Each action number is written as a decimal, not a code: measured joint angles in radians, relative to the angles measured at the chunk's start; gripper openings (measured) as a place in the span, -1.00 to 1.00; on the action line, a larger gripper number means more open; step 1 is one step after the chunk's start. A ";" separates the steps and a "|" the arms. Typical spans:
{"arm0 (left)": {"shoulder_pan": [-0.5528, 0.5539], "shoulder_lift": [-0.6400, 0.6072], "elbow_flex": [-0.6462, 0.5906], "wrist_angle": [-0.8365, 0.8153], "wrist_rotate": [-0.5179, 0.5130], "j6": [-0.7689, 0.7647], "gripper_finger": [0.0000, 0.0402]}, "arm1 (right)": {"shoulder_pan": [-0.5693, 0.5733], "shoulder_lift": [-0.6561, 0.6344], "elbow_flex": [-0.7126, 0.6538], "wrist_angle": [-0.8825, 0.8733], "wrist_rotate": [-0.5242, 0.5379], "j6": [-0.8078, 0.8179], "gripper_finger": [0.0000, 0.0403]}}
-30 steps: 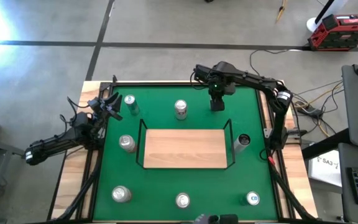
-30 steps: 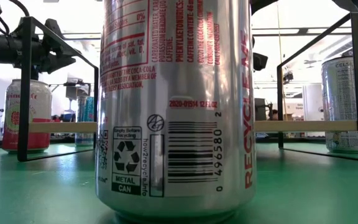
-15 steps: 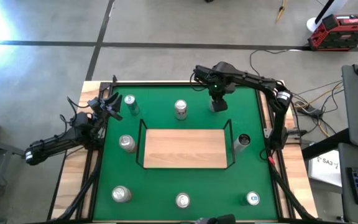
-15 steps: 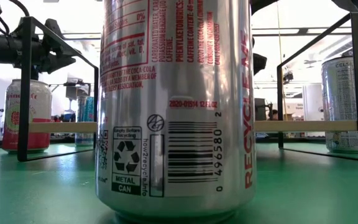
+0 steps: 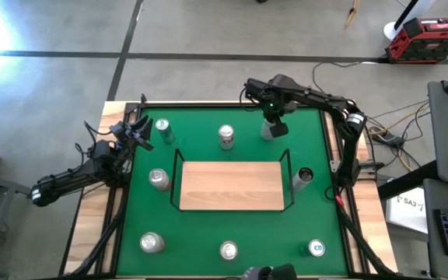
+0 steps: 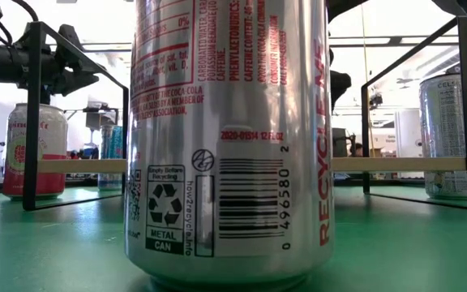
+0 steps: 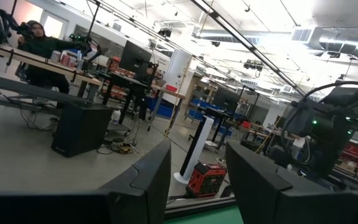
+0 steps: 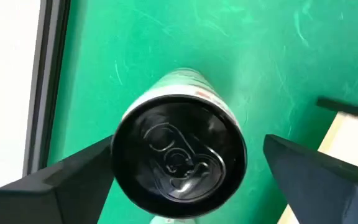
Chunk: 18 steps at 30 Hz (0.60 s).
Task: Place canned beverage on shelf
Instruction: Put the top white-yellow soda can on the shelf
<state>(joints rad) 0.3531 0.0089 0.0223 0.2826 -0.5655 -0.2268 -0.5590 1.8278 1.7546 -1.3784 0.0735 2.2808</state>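
A can with a black top (image 8: pixel 179 155) stands upright on the green table (image 5: pixel 208 225), beyond the shelf's far right corner. My right gripper (image 8: pixel 188 152) hangs over it, pointing straight down and open, one finger on each side of the can's top; in the high view it (image 5: pixel 273 129) covers most of the can (image 5: pixel 267 132). The shelf (image 5: pixel 232 185), a light wood board with a black wire rail, lies mid-table with nothing on it. My left gripper (image 5: pixel 138 132) waits part open at the table's far left, pointing out into the room.
Other cans stand around the shelf: two on the far side (image 5: pixel 162 128) (image 5: pixel 225 137), one on each side (image 5: pixel 159 179) (image 5: pixel 302 177), and three along the near edge (image 5: pixel 152 243) (image 5: pixel 229 250) (image 5: pixel 316 248). The middle near can (image 6: pixel 229 138) fills the low view.
My right gripper has rolled about its downward line over the can and opened, staying in place. The can stays upright on the table.
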 joint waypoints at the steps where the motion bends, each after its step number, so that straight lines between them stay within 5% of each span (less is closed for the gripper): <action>1: 0.000 0.000 0.000 0.000 0.000 0.000 -0.32 | -0.003 0.000 0.000 0.000 0.002 -0.021 0.95; 18: 0.000 0.000 0.000 0.000 0.000 0.000 -0.32 | -0.052 -0.019 0.001 0.012 0.041 -0.712 0.99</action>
<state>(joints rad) 0.3529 0.0087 0.0220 0.2829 -0.5655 -0.2266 -0.6114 1.8091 1.7554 -1.3662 0.1148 1.5685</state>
